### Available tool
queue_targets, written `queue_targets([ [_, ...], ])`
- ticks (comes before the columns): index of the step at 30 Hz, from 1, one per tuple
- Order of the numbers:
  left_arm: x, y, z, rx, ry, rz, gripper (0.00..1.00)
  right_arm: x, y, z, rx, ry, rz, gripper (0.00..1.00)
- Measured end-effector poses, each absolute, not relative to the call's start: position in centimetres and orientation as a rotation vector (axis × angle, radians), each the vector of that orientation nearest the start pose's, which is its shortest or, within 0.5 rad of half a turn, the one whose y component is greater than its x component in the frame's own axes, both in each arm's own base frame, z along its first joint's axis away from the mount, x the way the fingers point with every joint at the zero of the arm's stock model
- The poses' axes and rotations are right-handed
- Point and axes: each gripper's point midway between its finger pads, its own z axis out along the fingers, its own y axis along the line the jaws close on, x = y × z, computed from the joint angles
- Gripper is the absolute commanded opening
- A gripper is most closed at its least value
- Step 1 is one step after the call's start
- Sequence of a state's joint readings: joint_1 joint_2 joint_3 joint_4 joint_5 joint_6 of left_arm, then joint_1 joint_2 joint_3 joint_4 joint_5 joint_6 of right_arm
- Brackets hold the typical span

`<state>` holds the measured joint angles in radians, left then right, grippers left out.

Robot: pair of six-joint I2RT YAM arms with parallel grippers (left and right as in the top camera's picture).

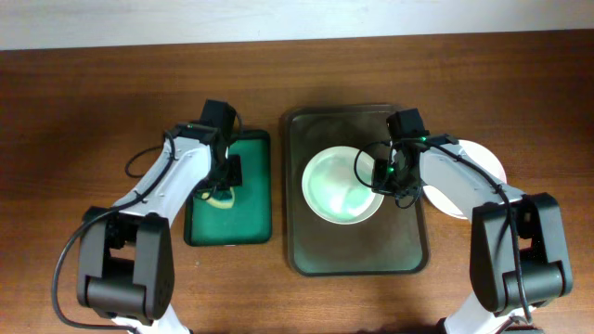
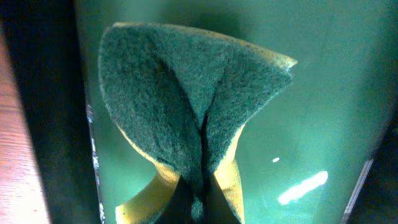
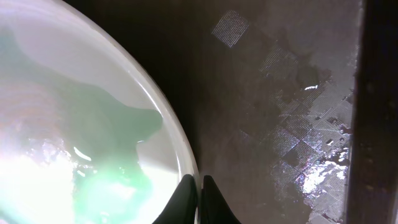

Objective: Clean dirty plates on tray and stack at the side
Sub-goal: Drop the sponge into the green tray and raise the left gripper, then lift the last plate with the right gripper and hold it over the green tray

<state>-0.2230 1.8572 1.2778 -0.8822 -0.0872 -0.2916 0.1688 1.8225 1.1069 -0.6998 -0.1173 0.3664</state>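
Likely a robotics lab: two robot arms [image 1: 158, 186] at a wooden table [image 1: 93, 93], pale wall [image 1: 278, 19] behind.

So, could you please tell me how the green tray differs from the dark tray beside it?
The green tray is smaller and narrower than the dark tray. The green tray holds a sponge; the dark tray holds a white plate smeared teal-green. Both are rectangular with rounded corners.

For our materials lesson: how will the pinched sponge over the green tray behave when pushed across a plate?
Probably floppy: the sponge folds into a crease where the left tool pinches it. Likely light: yellow foam shows under the scouring face. Perhaps soggy, given the wet-looking green tray.
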Motion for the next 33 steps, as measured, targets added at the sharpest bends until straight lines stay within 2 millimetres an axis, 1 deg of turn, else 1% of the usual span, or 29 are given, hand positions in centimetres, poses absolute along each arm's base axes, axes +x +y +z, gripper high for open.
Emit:
queue_targets([
  [1,34.8,-6.3,3.4,-0.083,3.029,0.094,0.00,34.0,7.8,1.2,0.283,3.001,0.233,0.05],
  [4,34.7,-6.3,3.3,-0.040,3.034,0.097,0.00,34.0,7.8,1.2,0.284,3.001,0.233,0.05],
  [5,34.6,-6.3,3.3,-0.032,3.037,0.098,0.06,34.0,7.8,1.2,0.283,3.001,0.233,0.05],
  [6,34.4,-6.3,3.2,-0.021,3.044,0.101,0.26,34.0,7.8,1.2,0.284,3.001,0.233,0.05],
  [7,34.3,-6.2,3.2,-0.007,3.050,0.104,0.53,34.0,7.8,1.2,0.284,3.001,0.233,0.06],
  [8,34.1,-6.2,3.2,-0.006,3.056,0.106,0.60,34.0,7.8,1.2,0.284,3.001,0.233,0.10],
  [10,33.2,-6.0,3.4,-0.002,3.097,0.122,0.59,34.0,7.8,1.2,0.285,3.000,0.233,0.11],
  [11,32.8,-5.9,3.8,-0.001,3.119,0.128,0.59,33.9,7.8,1.2,0.285,3.001,0.233,0.11],
  [12,33.0,-6.1,4.7,-0.001,3.120,0.124,0.58,34.0,7.8,1.2,0.284,3.000,0.234,0.11],
  [13,34.1,-6.3,6.2,-0.002,3.095,0.110,0.59,34.0,7.8,1.2,0.284,3.001,0.233,0.13],
  [14,35.1,-6.6,7.9,-0.004,3.065,0.091,0.61,34.0,7.8,1.2,0.285,3.000,0.233,0.18],
  [15,36.4,-7.1,10.0,-0.006,3.018,0.058,0.61,33.9,7.8,1.2,0.286,3.001,0.233,0.20],
  [16,37.6,-7.5,12.1,-0.009,2.964,0.027,0.74,34.0,7.8,1.2,0.287,3.000,0.234,0.22],
  [17,38.8,-7.8,14.5,-0.013,2.900,0.002,0.82,34.0,7.8,1.2,0.286,2.999,0.234,0.22],
  [18,39.5,-8.0,16.2,-0.018,2.854,-0.017,0.87,34.0,7.8,1.2,0.286,2.998,0.234,0.22],
  [19,40.6,-8.0,19.1,-0.029,2.773,-0.043,0.90,34.0,7.8,1.2,0.284,2.998,0.234,0.23],
  [20,41.4,-7.6,21.8,-0.052,2.698,-0.065,1.00,34.1,7.9,1.2,0.284,2.996,0.235,0.22],
  [21,41.8,-7.2,23.2,-0.069,2.660,-0.072,0.99,34.1,7.9,1.2,0.284,2.995,0.235,0.22],
  [23,42.5,-6.1,24.6,-0.110,2.613,-0.075,0.99,34.3,7.9,1.2,0.283,2.986,0.238,0.20],
  [24,42.6,-5.5,24.6,-0.128,2.611,-0.071,0.99,34.4,7.9,1.2,0.282,2.984,0.238,0.17],
  [25,42.5,-4.7,24.5,-0.151,2.616,-0.063,0.99,34.4,7.9,1.2,0.282,2.984,0.238,0.09],
  [26,42.5,-4.4,24.5,-0.161,2.617,-0.060,0.99,34.4,7.9,1.1,0.283,2.986,0.238,0.04],
  [33,42.5,-4.4,24.5,-0.162,2.618,-0.060,0.99,34.4,7.9,1.0,0.276,2.990,0.235,0.04],
])
